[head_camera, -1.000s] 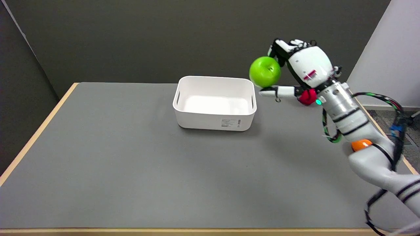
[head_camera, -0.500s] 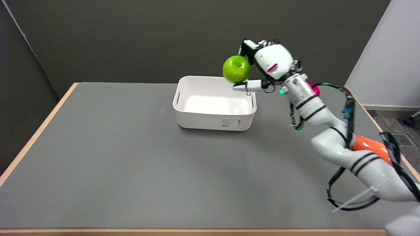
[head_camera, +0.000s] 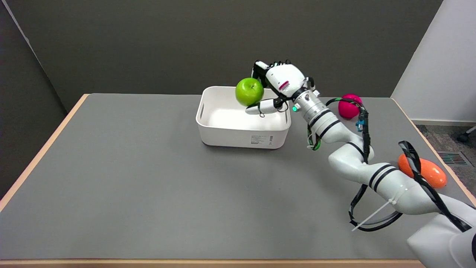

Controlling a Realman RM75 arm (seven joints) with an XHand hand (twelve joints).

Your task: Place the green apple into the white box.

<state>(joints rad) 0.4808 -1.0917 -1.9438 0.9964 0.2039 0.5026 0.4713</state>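
There was one green apple (head_camera: 249, 91), one white box (head_camera: 243, 136), one pink fruit (head_camera: 349, 107) and one orange fruit (head_camera: 427, 172).

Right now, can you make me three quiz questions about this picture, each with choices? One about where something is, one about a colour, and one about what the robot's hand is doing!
1. Where is the green apple?
A. On the table beside the box
B. In the air over the white box
C. On the floor

2. What colour is the round thing on the table behind the arm?
A. Blue
B. Pink
C. Yellow

3. What is the right hand doing?
A. Holding the apple
B. Resting flat on the table
C. Pushing the box

Answers:
1. B, the apple hangs above the box's open top, not yet inside.
2. B, it shows bright pink past the arm.
3. A, its fingers wrap around the apple, thumb underneath.
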